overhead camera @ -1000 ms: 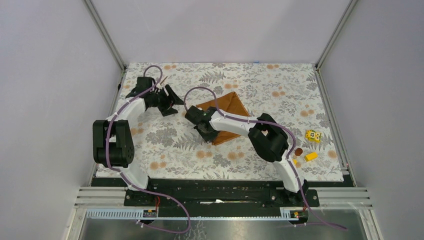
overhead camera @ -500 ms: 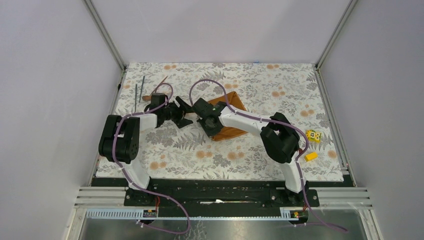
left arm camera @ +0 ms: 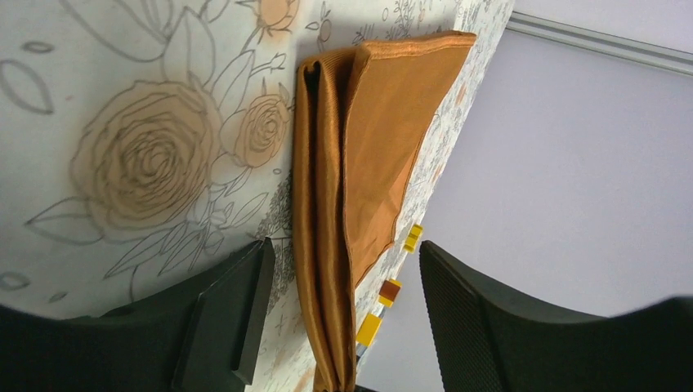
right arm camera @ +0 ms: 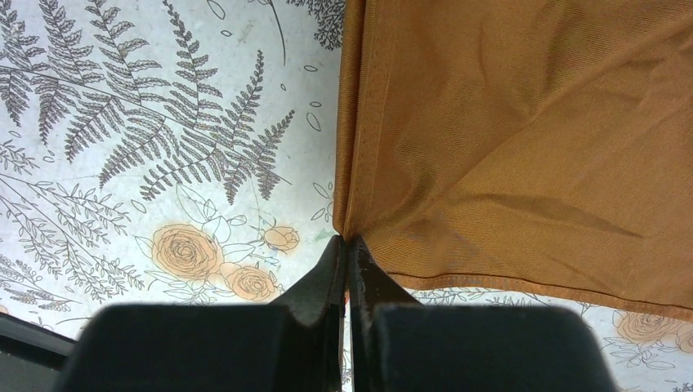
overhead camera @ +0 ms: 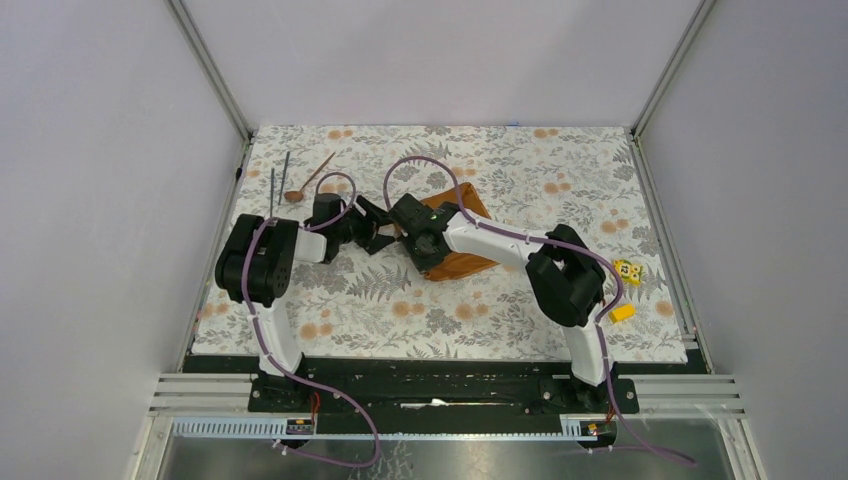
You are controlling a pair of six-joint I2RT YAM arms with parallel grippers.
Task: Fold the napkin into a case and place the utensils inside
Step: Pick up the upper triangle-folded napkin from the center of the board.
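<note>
Top external view: a flowery cloth (overhead camera: 500, 320) covers the table. The rust-orange napkin (overhead camera: 468, 264) lies folded in layers near the middle. The left gripper (left arm camera: 339, 261) is wide open, with the napkin's folded edge between its fingers. The right gripper (right arm camera: 347, 253) pinches a napkin corner tight. The spoon (overhead camera: 310, 177) and rods (overhead camera: 278, 178) lie at 10 o'clock. The marks on the yellow block (overhead camera: 626, 269) at 3 o'clock are too small to read.

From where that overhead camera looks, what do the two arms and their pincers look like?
Both the left arm and right arm have white tube-like links joined by chunky black joints. A thin purple cable loops loosely along each. The left gripper and right gripper are matte black, with two flat wedge-shaped fingers, finely textured on the inner face.
</note>
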